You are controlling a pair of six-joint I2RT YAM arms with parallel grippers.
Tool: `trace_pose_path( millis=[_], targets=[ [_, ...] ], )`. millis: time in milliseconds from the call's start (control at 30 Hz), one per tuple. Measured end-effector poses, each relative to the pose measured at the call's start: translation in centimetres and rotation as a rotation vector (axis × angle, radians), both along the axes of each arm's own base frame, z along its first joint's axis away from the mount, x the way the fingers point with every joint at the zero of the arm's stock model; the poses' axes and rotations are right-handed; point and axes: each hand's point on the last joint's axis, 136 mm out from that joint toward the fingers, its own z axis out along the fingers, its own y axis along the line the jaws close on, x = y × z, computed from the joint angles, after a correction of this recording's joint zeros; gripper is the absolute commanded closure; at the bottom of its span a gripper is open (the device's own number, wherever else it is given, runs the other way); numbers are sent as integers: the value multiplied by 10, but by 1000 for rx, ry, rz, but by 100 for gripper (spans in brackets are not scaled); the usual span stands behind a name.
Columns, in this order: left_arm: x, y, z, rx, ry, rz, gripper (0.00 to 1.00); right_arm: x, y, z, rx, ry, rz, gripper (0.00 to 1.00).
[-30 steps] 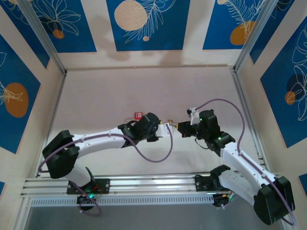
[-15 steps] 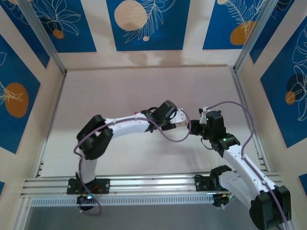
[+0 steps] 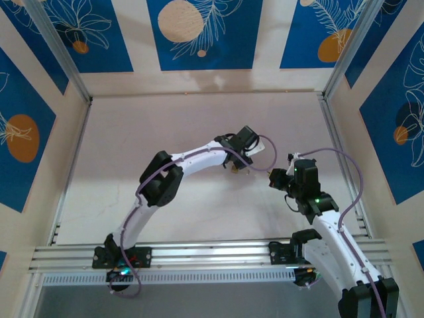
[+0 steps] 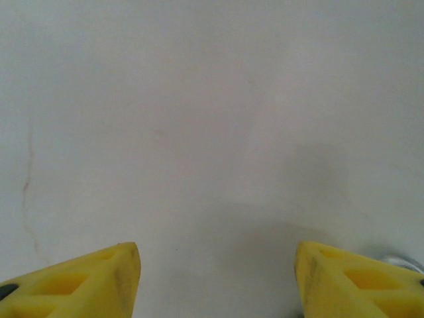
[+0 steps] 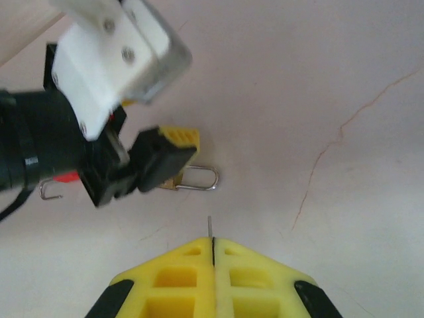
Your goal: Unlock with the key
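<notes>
Now the small brass padlock with a silver shackle (image 5: 172, 183) lies flat on the pale table (image 5: 331, 79). The left gripper (image 4: 216, 258) hangs open just over it, and the right gripper (image 5: 212, 242) sits closed near its shackle.

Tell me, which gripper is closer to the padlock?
Left. The left gripper is open and right over the padlock, one finger covering part of its body. The right gripper is shut and sits a little way off, pointing toward it.
</notes>
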Motion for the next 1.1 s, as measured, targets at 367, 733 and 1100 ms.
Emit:
trace_pose_path(
  millis=[367, 733, 1100],
  targets=[
    [-2, 25, -25, 70, 64, 98, 45, -1, -1, 3, 10, -14, 0, 100],
    [-38, 69, -30, 112, 127, 145, 54, -2, 0, 4, 15, -17, 3, 100],
    [-74, 114, -21, 140, 171, 196, 53, -2, 3, 5, 26, -16, 17, 100]
  ],
)
